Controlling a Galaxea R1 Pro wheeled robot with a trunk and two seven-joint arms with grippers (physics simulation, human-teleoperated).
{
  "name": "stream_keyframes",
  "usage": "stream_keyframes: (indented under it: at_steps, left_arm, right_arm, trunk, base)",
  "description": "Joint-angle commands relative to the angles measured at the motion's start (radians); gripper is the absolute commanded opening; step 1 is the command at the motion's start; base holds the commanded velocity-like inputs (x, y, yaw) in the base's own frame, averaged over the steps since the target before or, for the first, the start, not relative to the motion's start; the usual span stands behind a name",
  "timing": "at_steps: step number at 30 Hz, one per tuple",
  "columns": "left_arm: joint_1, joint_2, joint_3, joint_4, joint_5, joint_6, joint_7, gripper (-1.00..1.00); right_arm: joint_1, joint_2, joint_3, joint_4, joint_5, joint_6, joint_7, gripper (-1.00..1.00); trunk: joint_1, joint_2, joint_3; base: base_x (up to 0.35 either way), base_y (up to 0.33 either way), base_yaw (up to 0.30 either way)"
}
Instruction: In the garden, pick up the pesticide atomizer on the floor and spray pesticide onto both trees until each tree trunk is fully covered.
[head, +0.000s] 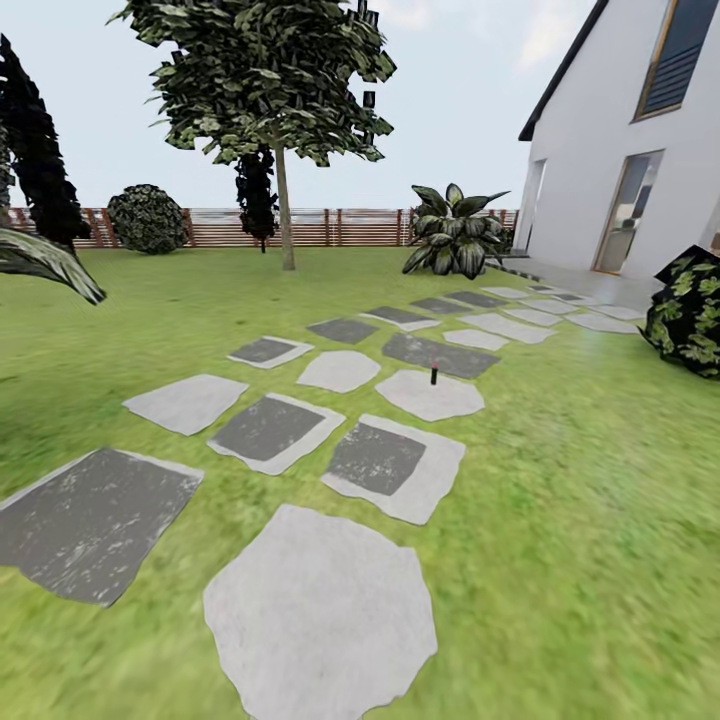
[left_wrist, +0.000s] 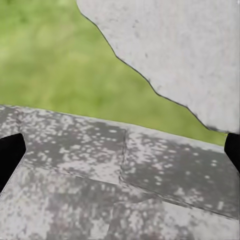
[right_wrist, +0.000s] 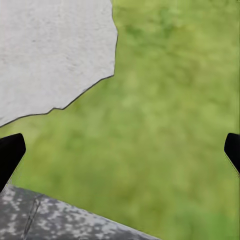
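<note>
Nearest to the camera lies a big pale stone slab (head: 320, 615) set in the lawn (head: 580, 520), and next to it on the left a dark speckled slab (head: 90, 520). More slabs make a path that goes far toward the white house (head: 610, 150) on the right.

On one pale slab (head: 430, 395) in the middle distance stands a small dark upright object, which is most likely the pesticide atomizer (head: 434, 375). It is too small to see its nozzle. It is well apart from the robot.

One tree (head: 284, 200) with a bare thin-looking trunk stands far on the left-centre, before the wooden fence (head: 330, 227). A dark bush (head: 690, 310) is at the right edge.

The left claw (left_wrist: 120, 150) is released, its fingertips (left_wrist: 10, 155) wide apart over the dark slab, holding nothing. The right claw (right_wrist: 120, 150) is also released and hangs over grass beside the pale slab's edge.

The task is at its start, I think: the robot must first drive to the bottle. The risk is that the base comes too close and knocks the light bottle over, or that a claw reaching down pushes it off the slab into the grass, where a grasp is harder. More than one candidate tree is visible now, so the robot could also mistake another plant for the second tree.
</note>
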Motion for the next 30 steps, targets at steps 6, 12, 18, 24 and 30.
stream_keyframes:
  at_steps: [6, 12, 18, 24, 30]
  left_arm:
    - [0.000, 0.000, -0.002, 0.001, 0.008, -0.003, 0.000, 1.00]
    - [0.000, 0.000, -0.002, 0.001, 0.008, -0.003, 0.000, 1.00]
    - [0.000, 0.000, -0.002, 0.001, 0.008, -0.003, 0.000, 1.00]
    - [0.000, 0.001, -0.001, 0.001, 0.008, -0.003, 0.000, 1.00]
    - [0.000, 0.011, 0.006, 0.000, 0.011, -0.008, 0.000, 1.00]
  right_arm:
    - [0.000, 0.000, 0.000, 0.001, 0.001, -0.003, 0.000, 1.00]
    - [0.000, 0.000, -0.001, 0.001, 0.001, -0.003, 0.000, 1.00]
    - [0.000, 0.000, -0.001, 0.000, 0.001, -0.004, 0.000, 1.00]
    - [0.000, 0.000, -0.003, -0.001, 0.000, -0.004, 0.000, 1.00]
    - [0.000, 0.000, -0.005, -0.010, -0.003, -0.003, 0.002, 1.00]
  trunk:
    - [0.000, 0.000, -0.001]
    - [0.000, 0.000, -0.001]
    - [0.000, 0.000, -0.001]
    - [0.000, 0.000, -0.001]
    - [0.000, 0.000, -0.001]
  base:
    - [0.340, 0.000, 0.000]
    - [0.340, 0.000, 0.000]
    - [0.340, 0.000, 0.000]
    - [0.340, 0.000, 0.000]
    - [0.340, 0.000, 0.000]
